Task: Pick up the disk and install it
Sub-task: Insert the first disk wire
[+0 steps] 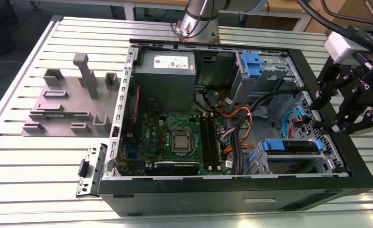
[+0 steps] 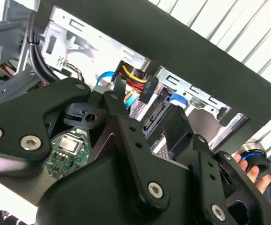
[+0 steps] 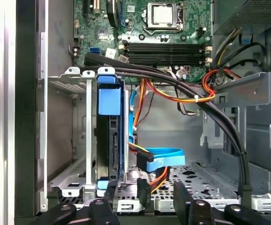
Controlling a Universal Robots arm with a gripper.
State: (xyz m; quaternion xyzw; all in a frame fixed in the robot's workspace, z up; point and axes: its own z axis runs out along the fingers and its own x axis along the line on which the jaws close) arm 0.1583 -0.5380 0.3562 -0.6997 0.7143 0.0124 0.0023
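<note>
Blue-framed, the disk is sitting upright in its bay at the exterior view's lower right while the gripper, fingers apart and empty, is hovering nearby.

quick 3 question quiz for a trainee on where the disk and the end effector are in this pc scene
1. True or false: the end effector is holding the disk.
2. Where does the disk sit?
A. flat on the slatted table
B. on edge in the metal drive cage inside the computer case
C. on top of the power supply
3. Fill in: the plastic bracket framing the disk is ____ in colour.

Key
1. False. The end effector is open and holds nothing. In the exterior view it hangs over the case's edge at that view's right.
2. B
3. blue
</note>
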